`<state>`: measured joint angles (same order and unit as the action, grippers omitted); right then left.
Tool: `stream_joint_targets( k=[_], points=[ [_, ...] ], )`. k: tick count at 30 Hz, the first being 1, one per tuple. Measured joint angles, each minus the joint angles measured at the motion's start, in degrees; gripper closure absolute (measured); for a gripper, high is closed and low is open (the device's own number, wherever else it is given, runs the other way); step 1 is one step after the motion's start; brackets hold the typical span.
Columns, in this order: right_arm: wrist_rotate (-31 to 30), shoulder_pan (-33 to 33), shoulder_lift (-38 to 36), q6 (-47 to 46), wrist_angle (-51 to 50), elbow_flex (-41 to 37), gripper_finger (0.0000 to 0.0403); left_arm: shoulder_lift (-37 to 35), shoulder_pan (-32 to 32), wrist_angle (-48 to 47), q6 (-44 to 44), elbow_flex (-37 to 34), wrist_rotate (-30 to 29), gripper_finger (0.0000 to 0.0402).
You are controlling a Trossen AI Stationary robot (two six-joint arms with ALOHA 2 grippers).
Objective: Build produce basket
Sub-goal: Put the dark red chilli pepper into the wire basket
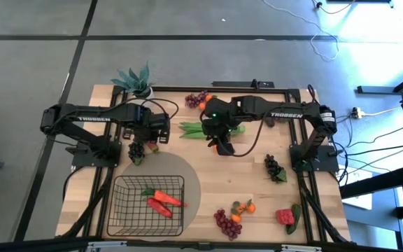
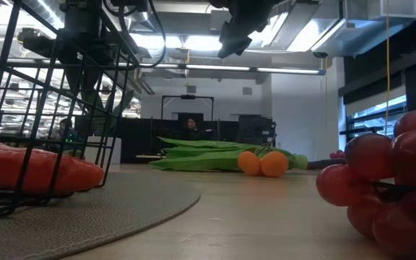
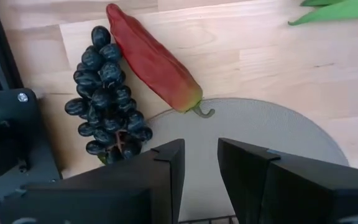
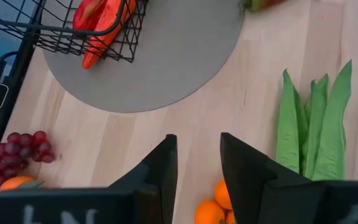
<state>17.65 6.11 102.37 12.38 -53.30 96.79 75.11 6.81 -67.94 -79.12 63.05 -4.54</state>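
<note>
Left gripper (image 3: 201,162): smooth dark fingers narrowly parted, nothing held, poised above the grey round mat (image 3: 266,127).
Right gripper (image 4: 197,158): narrowly parted, empty.
Dark rectangular wire-mesh basket (image 1: 126,208): glossy orange carrot (image 1: 166,197) contained.

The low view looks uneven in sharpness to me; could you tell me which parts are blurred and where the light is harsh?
Low view: the red grape bunch and black wire-mesh basket close to the lens are soft, the ceiling strip lights glare, and the claws overhead are silhouetted. High view: table evenly lit, harsh glare on the floor at the upper right.
</note>
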Motion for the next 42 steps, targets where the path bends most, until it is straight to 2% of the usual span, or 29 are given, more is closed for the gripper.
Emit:
stream_joint_targets(
  k=[6, 15, 19, 25, 32, 35, 42],
  points=[
    [-0.01, 0.00, 0.00, -0.04, 0.00, 0.00, 0.0295, 0.00, -0.02, 0.04, 4.28, 0.00, -0.45, 0.0317],
    [-0.04, 0.00, 0.02, -0.06, 0.00, 0.02, 0.0295, 0.22, -0.02, 0.03, 3.99, 0.01, -0.89, 0.0317],
    [-0.04, 0.00, 0.04, -0.06, -0.02, 0.02, 0.0295, 1.22, 0.00, 0.57, 0.46, 0.00, -1.93, 0.0317],
    [-0.06, 0.00, 0.07, -0.06, 0.08, 0.09, 0.0295, 2.20, 0.00, 1.01, -9.26, 0.02, -3.90, 0.0317],
    [-0.07, 0.00, 0.07, -0.06, 0.65, 0.11, 0.0295, 3.49, -0.02, 0.74, -27.14, 0.02, -3.22, 0.0315],
    [-0.07, 0.00, 0.07, -0.06, 0.96, 0.11, 0.0295, 4.86, -0.02, 0.57, -31.77, 0.02, -2.80, 0.0301],
    [-0.07, 0.00, 0.07, -0.06, 1.30, 0.11, 0.0295, 9.32, 0.36, 0.33, -30.44, 0.02, -2.78, 0.0236]
  ],
)
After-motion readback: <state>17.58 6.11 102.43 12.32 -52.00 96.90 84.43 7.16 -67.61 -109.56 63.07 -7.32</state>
